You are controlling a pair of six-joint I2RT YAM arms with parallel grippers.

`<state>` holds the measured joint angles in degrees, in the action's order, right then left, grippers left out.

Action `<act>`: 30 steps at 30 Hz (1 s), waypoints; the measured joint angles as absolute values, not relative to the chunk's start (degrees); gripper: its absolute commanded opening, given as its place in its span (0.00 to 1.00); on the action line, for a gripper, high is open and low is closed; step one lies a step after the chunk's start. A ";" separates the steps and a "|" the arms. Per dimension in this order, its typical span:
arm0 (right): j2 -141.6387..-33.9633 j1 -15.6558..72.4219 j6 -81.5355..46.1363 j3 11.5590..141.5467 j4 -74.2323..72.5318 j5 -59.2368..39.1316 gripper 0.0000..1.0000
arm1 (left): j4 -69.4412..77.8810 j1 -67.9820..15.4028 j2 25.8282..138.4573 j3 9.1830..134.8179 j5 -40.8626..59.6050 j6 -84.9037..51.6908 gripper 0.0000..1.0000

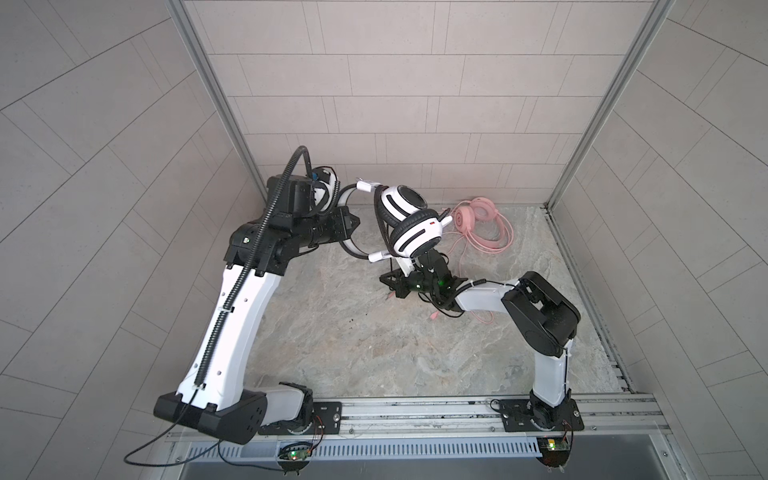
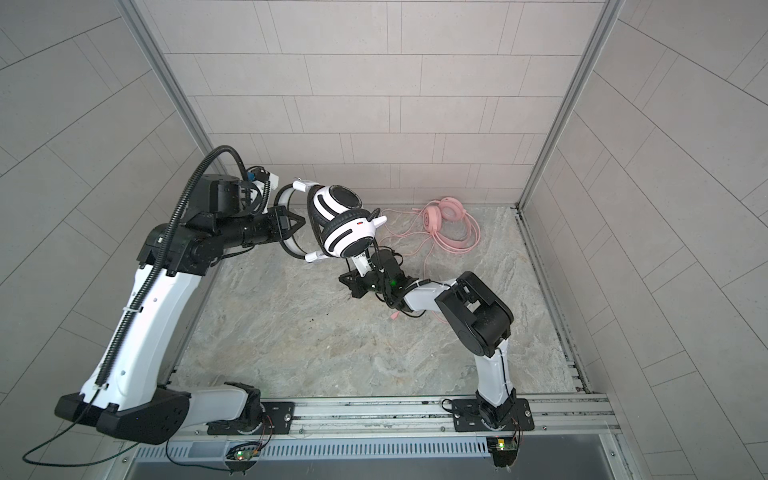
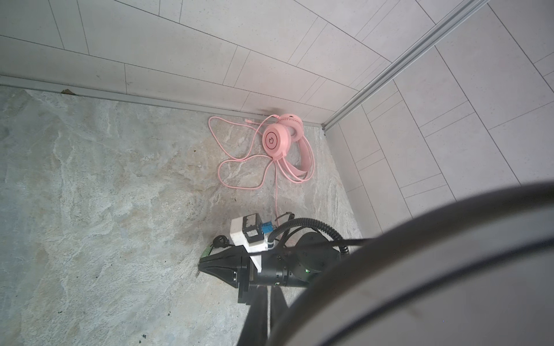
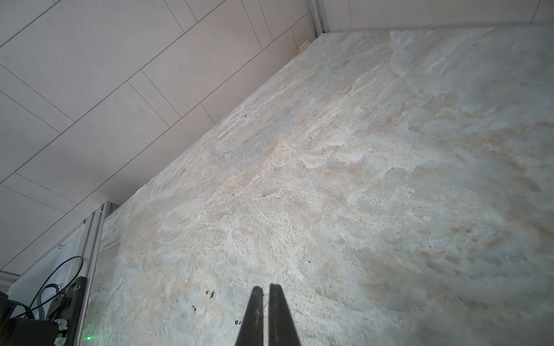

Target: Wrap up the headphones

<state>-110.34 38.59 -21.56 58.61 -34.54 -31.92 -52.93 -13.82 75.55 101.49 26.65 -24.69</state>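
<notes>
Black cable (image 1: 381,224) runs hidden behind the striped headset (image 1: 409,226).

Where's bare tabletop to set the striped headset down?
Widest bare patch: the near-middle tabletop, between the two arm bases and the front rail. The far-left strip beneath the lifted white-and-black headset, held by the left gripper, looks free too. The far-right corner is crowded: pink headset and its looped pink cable.
</notes>
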 measured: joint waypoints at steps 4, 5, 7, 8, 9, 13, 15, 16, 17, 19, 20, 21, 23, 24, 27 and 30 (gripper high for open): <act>-107.18 38.63 -21.71 53.67 -35.07 -31.75 0.00 | -52.58 -11.86 76.44 101.30 25.28 -25.91 0.00; -106.32 38.63 -21.85 52.60 -35.27 -31.64 0.00 | -52.10 -11.33 76.71 101.10 24.97 -26.30 0.00; -104.29 38.70 -22.15 50.19 -35.48 -31.14 0.00 | -50.30 -9.85 77.21 100.12 24.23 -27.51 0.00; -103.39 38.74 -22.39 49.15 -35.68 -30.92 0.00 | -49.56 -9.08 77.38 99.55 23.92 -28.05 0.00; -102.45 38.89 -22.61 48.14 -35.79 -30.61 0.00 | -48.69 -7.99 77.65 98.87 23.49 -28.80 0.00; -98.19 41.15 -22.94 44.03 -35.62 -27.86 0.00 | -46.28 -3.66 79.09 96.82 22.37 -31.64 0.00; -95.18 43.64 -22.57 41.91 -34.98 -25.39 0.00 | -45.54 -1.85 80.09 96.23 22.17 -32.84 0.00; -93.84 44.60 -22.41 41.17 -34.57 -24.29 0.00 | -45.43 -1.30 80.49 96.05 22.11 -33.21 0.00; -92.36 45.63 -22.24 40.32 -34.20 -23.27 0.00 | -45.36 -0.78 80.97 96.05 22.02 -33.58 0.00; -89.30 46.92 -22.09 38.46 -33.91 -21.65 0.00 | -45.23 -0.25 81.58 96.05 22.02 -33.87 0.00; -88.20 47.00 -22.09 37.67 -33.85 -20.97 0.00 | -45.25 -0.12 81.67 96.05 22.04 -33.91 0.00; -86.91 46.98 -22.09 36.62 -33.56 -20.18 0.00 | -45.25 -0.05 81.73 96.03 22.04 -33.89 0.00; -84.47 46.94 -22.04 34.81 -32.32 -18.55 0.00 | -45.25 0.03 81.71 95.81 21.93 -33.82 0.00; -83.22 47.11 -21.96 34.09 -31.38 -17.67 0.00 | -45.17 0.03 81.65 95.46 21.74 -33.74 0.00; -79.11 48.82 -21.21 32.97 -27.09 -14.92 0.00 | -44.12 0.03 81.19 93.01 19.94 -33.69 0.00; -74.41 50.98 -20.36 32.91 -21.87 -12.43 0.01 | -42.85 0.12 80.18 89.30 15.51 -34.92 0.00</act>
